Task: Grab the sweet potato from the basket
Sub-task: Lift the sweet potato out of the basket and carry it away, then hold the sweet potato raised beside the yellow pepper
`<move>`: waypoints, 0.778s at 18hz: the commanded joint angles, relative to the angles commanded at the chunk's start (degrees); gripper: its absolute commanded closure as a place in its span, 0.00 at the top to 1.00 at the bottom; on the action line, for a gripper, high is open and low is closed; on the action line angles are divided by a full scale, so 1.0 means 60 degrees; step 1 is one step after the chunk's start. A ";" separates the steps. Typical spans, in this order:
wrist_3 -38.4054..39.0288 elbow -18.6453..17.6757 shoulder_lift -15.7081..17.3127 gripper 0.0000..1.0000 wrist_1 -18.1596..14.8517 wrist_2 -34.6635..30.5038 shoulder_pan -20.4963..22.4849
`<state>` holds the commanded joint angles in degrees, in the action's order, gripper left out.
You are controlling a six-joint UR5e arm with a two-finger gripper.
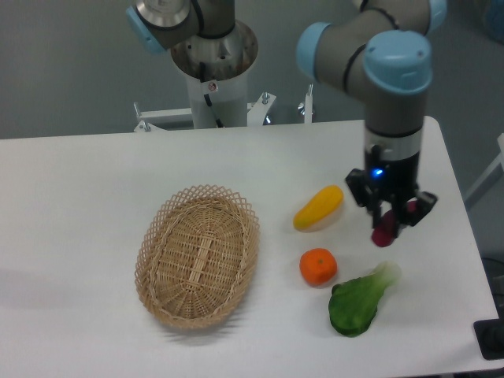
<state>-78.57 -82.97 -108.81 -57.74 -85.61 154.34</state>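
Your gripper is hanging over the right side of the table, pointing down at a tilt, and its fingers are clamping the sweet potato between them. You are seeing the lower end of that sweet potato, a dark reddish-purple tip poking out below the fingers, and a bit of its other end to the right; the rest is hiding behind the gripper body. A small blue light is glowing on the gripper housing just above the fingers.

The sweet potato is sitting clear of the basket, well off to its right and held in the air rather than lying on anything. Directly below and slightly left of it, the leafy green vegetable is lying on the table with its pale stem end pointing up toward the gripper; whether the two are close in height you cannot tell from this view.

To the left of the gripper, the yellow squash is lying at a slant on the table. Below that, the orange is resting just beside the green vegetable. Further left, the wicker basket is sitting on the table with nothing showing inside it, well apart from the gripper.

The arm is reaching in from the top, its grey and blue joints standing above the gripper.
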 joint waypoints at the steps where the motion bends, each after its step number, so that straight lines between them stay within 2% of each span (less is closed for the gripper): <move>1: -0.0044 0.0000 0.0000 0.37 0.0000 -0.0015 0.0015; 14: -0.0045 -0.0015 0.0029 0.37 0.0015 0.0000 0.0088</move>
<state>-78.84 -83.06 -108.63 -57.66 -85.61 154.86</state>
